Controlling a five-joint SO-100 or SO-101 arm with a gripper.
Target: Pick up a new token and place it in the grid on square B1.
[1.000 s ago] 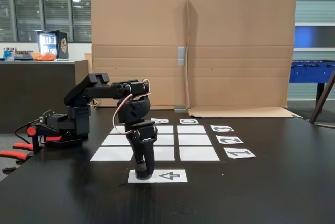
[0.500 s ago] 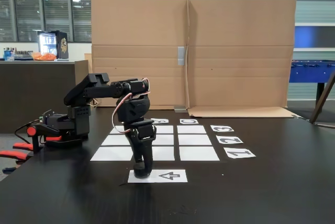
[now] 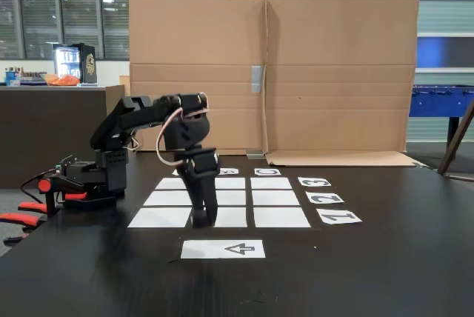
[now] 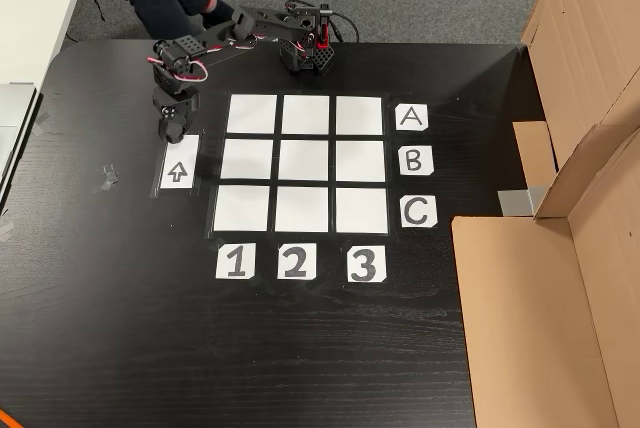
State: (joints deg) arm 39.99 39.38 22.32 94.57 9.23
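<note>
Fixed view: cardboard screen (image 3: pixel 296 72) behind grid (image 3: pixel 252 198).

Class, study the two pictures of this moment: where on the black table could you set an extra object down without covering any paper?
Free: the wide strip below the number cards, and the table left of the arrow sheet. Also free is the stretch between the letter cards and the cardboard. Crowded: the grid, and the top left corner where the arm and gripper hang.

White grid (image 4: pixel 305 163), black table (image 4: pixel 100 298), black gripper (image 4: pixel 172 134).
</note>
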